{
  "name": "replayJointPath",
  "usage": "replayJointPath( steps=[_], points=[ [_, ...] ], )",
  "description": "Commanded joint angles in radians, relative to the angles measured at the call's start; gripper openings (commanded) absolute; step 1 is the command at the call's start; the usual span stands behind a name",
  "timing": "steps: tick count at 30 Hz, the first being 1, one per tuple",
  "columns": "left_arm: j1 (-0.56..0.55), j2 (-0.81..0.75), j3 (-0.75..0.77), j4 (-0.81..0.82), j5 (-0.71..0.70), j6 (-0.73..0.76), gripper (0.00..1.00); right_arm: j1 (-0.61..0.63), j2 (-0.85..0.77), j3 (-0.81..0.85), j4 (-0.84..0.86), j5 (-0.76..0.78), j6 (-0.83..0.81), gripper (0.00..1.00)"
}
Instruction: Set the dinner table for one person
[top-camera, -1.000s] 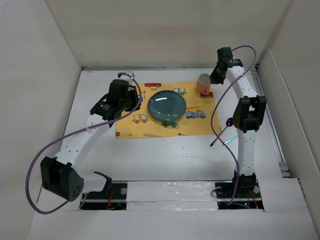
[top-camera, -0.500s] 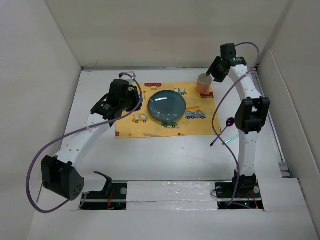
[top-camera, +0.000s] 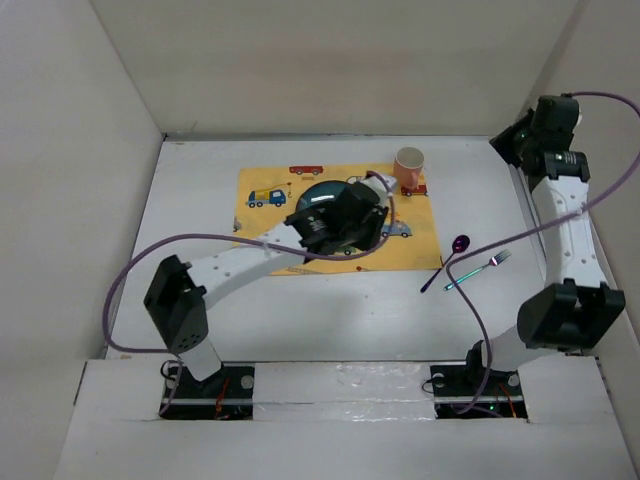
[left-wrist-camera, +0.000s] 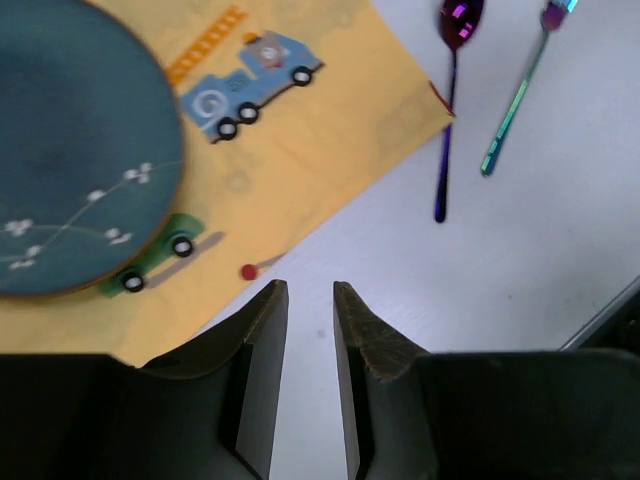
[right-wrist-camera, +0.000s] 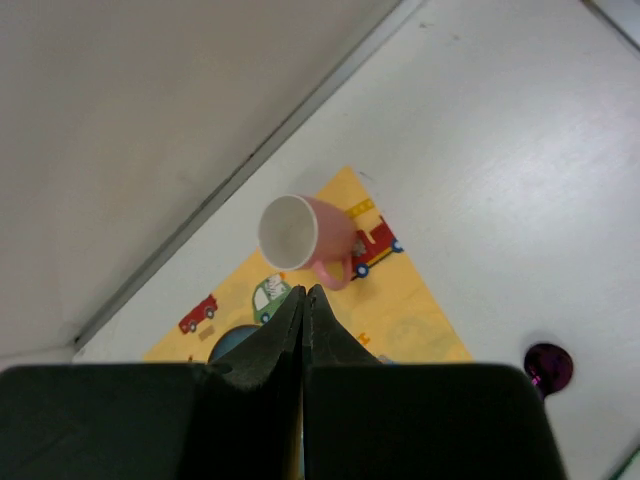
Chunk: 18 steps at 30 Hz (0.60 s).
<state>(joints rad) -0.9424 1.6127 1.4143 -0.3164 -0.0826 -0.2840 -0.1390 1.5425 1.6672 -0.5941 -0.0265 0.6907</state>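
The desk (top-camera: 300, 300) – a flat white surface walled by white panels – carries a yellow placemat (top-camera: 265, 215) printed with cartoon cars, lying toward the desk's far middle. A dark blue plate (left-wrist-camera: 70, 150) with a thin white sprig pattern rests at the placemat's centre; in the top view the left arm covers much of it. A pink mug (top-camera: 409, 166) stands upright on the placemat's far right corner, empty as far as the right wrist view shows.

Just off the placemat's near right corner, 2 pieces of cutlery lie on the bare desk: a purple spoon (left-wrist-camera: 448, 110), its handle passing right beside that corner, and an iridescent fork (left-wrist-camera: 515, 95) on the spoon's outer side, apart from it.

The left gripper (left-wrist-camera: 306, 290) hangs over the placemat's near right edge. Its fingers (left-wrist-camera: 262, 340) are parted by a narrow gap and hold nothing.

The right gripper (right-wrist-camera: 303, 292) is raised well off to the placemat's right, aimed back toward the mug – its fingers (right-wrist-camera: 285, 335) pressed together, with nothing between them.
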Motion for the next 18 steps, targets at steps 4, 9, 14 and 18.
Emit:
replayJointPath(
  steps=[4,9,14,18],
  points=[
    [-0.122,0.160,0.143,0.007,-0.029,0.025,0.23,-0.068,-0.172,-0.412,0.008,0.123,0.079,0.00],
    [-0.141,0.171,0.118,0.036,0.026,0.025,0.24,-0.128,-0.252,-0.685,0.039,0.152,0.079,0.00],
    [-0.141,0.099,0.002,0.072,0.027,0.026,0.24,-0.152,-0.242,-0.793,0.075,0.072,0.026,0.26],
    [-0.141,0.000,-0.104,0.091,0.026,0.020,0.24,-0.084,-0.141,-0.778,0.057,0.005,0.010,0.28]
  ],
)
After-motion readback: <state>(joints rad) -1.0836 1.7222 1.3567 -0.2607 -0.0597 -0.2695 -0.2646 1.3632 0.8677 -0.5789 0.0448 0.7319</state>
